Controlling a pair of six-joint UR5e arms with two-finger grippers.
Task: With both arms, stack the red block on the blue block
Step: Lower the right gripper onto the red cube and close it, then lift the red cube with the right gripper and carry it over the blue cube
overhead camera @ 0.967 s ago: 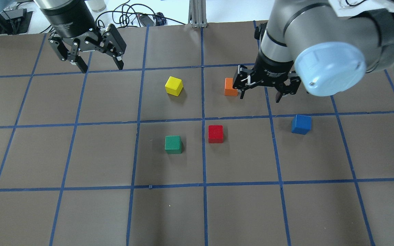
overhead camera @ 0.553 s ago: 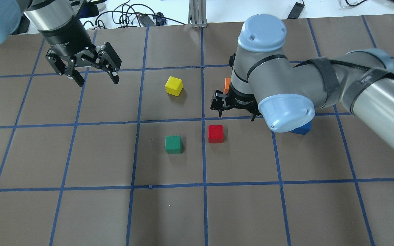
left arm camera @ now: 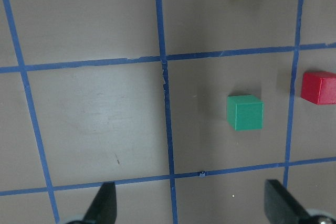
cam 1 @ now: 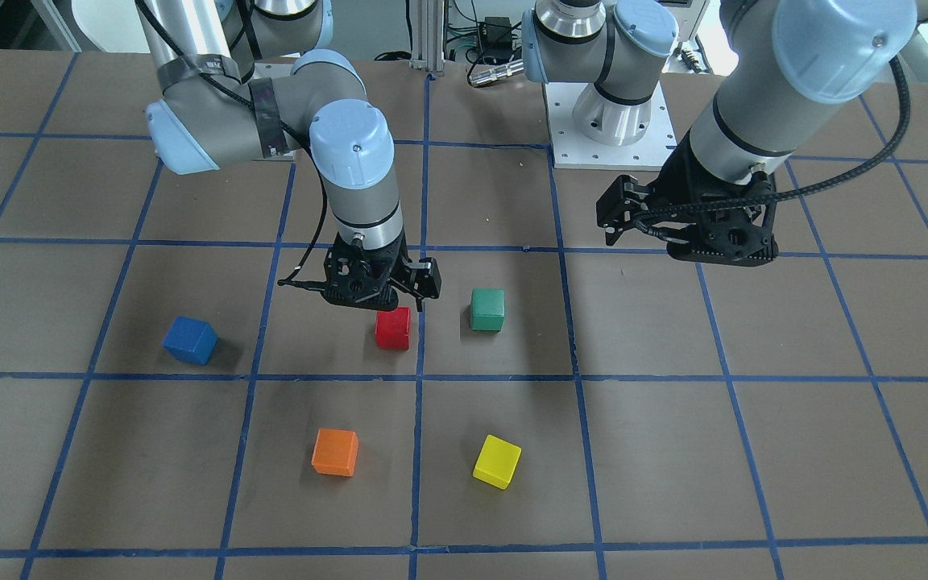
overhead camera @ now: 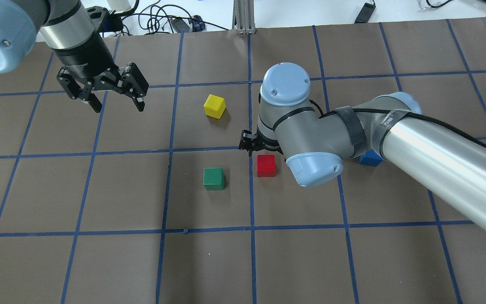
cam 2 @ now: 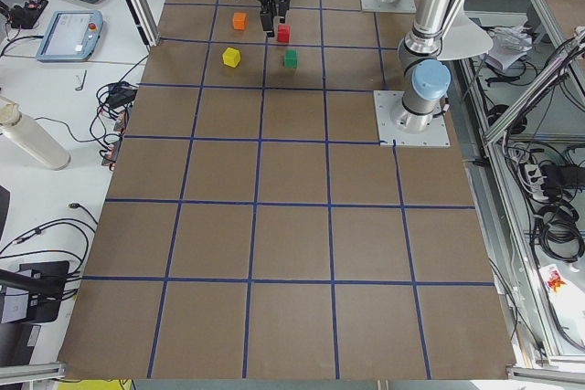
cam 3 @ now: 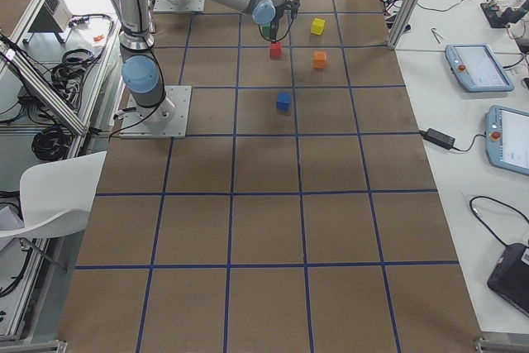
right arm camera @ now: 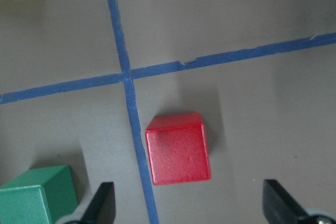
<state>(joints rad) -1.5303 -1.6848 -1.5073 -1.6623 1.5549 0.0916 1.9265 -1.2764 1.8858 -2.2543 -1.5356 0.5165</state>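
Front view: R gripper [cam 1: 378, 296] hangs just above the red block [cam 1: 392, 329]; blue block [cam 1: 189, 340] sits well apart on the table. Overhead: L gripper [overhead camera: 118, 105] is spread wide, holding nothing, well away from both blocks. R wrist cam: jaws released, wide apart, red block just ahead of them, untouched.

Sides of red block [overhead camera: 266, 165]: room on every side; green block [overhead camera: 213, 178] near, not touching.
Top of blue block [cam 1: 189, 340]: open from above; red block well apart.
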